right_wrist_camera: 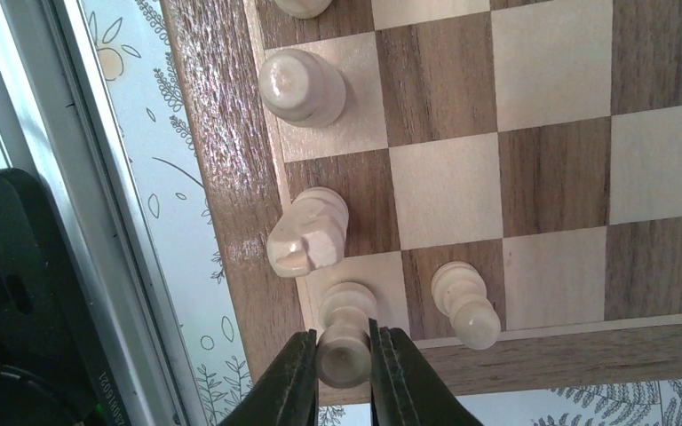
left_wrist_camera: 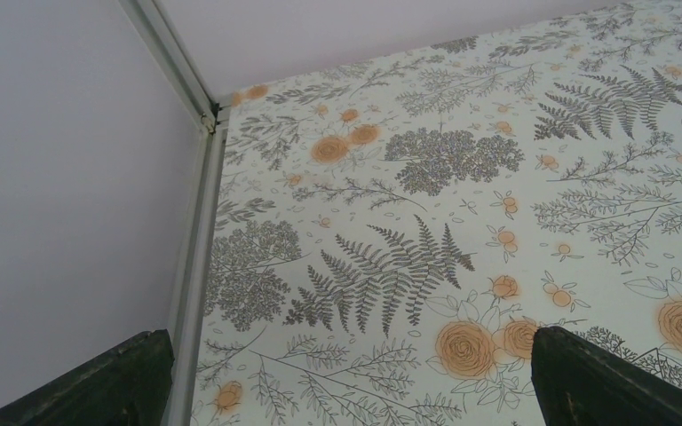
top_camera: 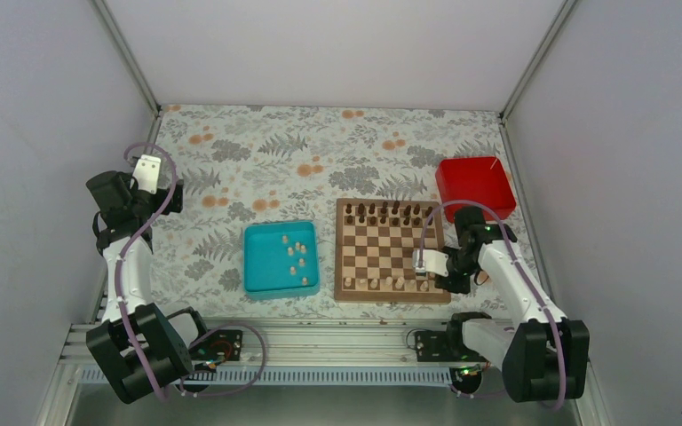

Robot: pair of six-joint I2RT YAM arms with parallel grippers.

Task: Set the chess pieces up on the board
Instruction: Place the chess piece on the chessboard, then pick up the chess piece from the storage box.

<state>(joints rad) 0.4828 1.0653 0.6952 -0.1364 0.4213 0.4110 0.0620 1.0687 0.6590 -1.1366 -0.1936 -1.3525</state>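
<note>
From above, the square wooden chessboard (top_camera: 391,244) with light and dark brown squares lies right of centre on the fern-and-flower printed counter (top_camera: 275,151). Dark brown chessmen (top_camera: 389,213) fill its two far rows. Small pale beige wooden chess pieces (top_camera: 382,284) stand along part of its near row, and several more lie loose in the shallow teal square tray (top_camera: 250,266) just beside the board's left edge. A red box (top_camera: 475,186) sits off the far right corner. The right hand (top_camera: 426,263) is at the board's near right corner. The left hand (top_camera: 148,169) hangs raised by the left wall, well apart from tray and board.

The left wrist view shows only printed counter between two dark fingers (left_wrist_camera: 98,390), which are spread wide with nothing between them.

In the right wrist view the black fingers (right_wrist_camera: 289,382) are narrowed onto a pale turned piece (right_wrist_camera: 344,333), one on each side. It stands upright on the light corner square, its long axis running up between them. A pale knight (right_wrist_camera: 309,232) occupies the next square along the edge and a pale pawn (right_wrist_camera: 466,303) stands one row in, both near the fingers. The piece looks seated, so the coming move likely means parting the fingers and rising along that axis without brushing either neighbour. The tray's loose pieces lie across the board to this hand's left, between the two arms.
</note>
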